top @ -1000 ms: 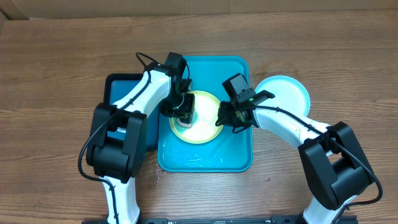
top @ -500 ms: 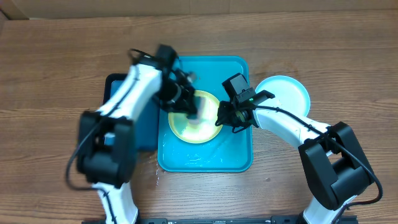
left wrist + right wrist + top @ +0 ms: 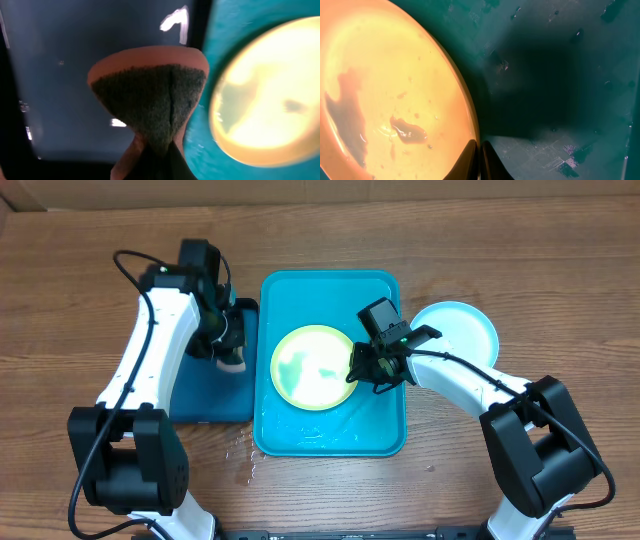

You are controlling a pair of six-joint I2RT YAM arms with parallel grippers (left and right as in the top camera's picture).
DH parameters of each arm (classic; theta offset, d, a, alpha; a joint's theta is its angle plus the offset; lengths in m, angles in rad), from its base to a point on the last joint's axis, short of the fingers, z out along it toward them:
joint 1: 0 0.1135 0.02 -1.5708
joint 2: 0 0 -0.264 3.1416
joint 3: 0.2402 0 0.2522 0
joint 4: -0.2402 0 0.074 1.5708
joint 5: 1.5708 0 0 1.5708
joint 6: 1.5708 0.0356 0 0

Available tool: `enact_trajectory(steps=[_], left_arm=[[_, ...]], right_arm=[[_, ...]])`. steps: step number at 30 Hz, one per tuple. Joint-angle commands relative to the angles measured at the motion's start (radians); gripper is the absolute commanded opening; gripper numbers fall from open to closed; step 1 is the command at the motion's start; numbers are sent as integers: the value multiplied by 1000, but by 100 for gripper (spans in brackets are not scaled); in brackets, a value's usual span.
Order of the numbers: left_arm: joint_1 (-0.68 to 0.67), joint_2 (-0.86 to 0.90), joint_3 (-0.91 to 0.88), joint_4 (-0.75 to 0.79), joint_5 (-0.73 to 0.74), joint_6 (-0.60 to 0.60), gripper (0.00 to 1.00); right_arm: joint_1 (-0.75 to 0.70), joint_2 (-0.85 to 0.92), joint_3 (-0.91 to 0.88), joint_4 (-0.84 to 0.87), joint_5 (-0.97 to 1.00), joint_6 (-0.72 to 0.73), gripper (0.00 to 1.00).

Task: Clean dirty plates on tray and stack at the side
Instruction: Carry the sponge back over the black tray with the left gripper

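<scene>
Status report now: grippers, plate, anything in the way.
Left gripper shut on sponge, over dark-blue tray. Right gripper shut on green plate rim, plate flat in turquoise tray. Nothing over the plate.

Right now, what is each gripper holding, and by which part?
The left gripper pinches a sponge by its folded, narrowed end. The right gripper clamps the lime-green plate by its rim, on the side nearest the right arm.

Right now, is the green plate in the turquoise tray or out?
In: the green plate sits inside the turquoise tray's raised rim.
</scene>
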Motion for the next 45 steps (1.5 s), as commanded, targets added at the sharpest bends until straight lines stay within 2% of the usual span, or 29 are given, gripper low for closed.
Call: enact_trajectory(steps=[1, 9, 10, 12, 13, 15, 17, 19, 23, 26, 28, 30, 31, 32, 34, 36, 37, 39, 40, 44, 45], left_arm=[[1, 6, -95, 42, -133, -25, 4], [7, 6, -205, 145, -139, -28, 6], [7, 6, -205, 146, -138, -28, 12], [7, 6, -203, 146, -131, -28, 34], [7, 6, -201, 142, -125, -28, 41], [7, 5, -186, 127, -114, -30, 47], [8, -3, -154, 97, -114, -51, 48], [14, -18, -103, 56, -114, -66, 48], [34, -92, 14, -21, -113, -97, 49], [54, -175, 88, -54, -113, -131, 52], [71, -243, 125, -67, -107, -161, 59], [98, -321, 145, -71, -105, -189, 81], [117, -360, 148, -71, -106, -198, 96], [144, -407, 148, -73, -106, -203, 100], [173, -451, 148, -82, -106, -203, 100], [213, -497, 148, -105, -106, -203, 100], [229, -512, 148, -114, -107, -203, 100], [253, -531, 148, -131, -110, -203, 100], [261, -537, 148, -139, -110, -203, 100], [263, -537, 148, -166, -113, -203, 100], [263, -537, 148, -174, -113, -203, 100]], right_arm=[[6, -9, 8, 6, 2, 0, 4], [6, -9, 8, 10, 2, 1, 5], [6, -9, 8, 10, 2, 1, 4], [6, -9, 8, 10, 2, 1, 4], [6, -10, 8, 10, 2, 1, 5], [6, -9, 8, 11, 2, 1, 5], [6, -9, 8, 12, 2, 1, 6], [6, -10, 8, 15, 2, 1, 13], [6, -10, 8, 12, -10, 1, 14], [5, -10, 8, 14, -9, 1, 26], [2, -10, 8, 12, -5, 1, 30], [0, -10, 8, 9, -4, 1, 30], [0, -10, 8, 9, -4, 1, 30], [0, -10, 8, 10, -5, 1, 31], [0, -10, 8, 10, -5, 1, 33], [0, -10, 8, 10, -5, 1, 42], [0, -10, 8, 10, -5, 1, 52], [0, -9, 8, 10, -5, 1, 86], [0, -10, 8, 10, -5, 1, 100], [0, -10, 8, 10, -5, 1, 100], [0, -10, 8, 10, -4, 1, 94]])
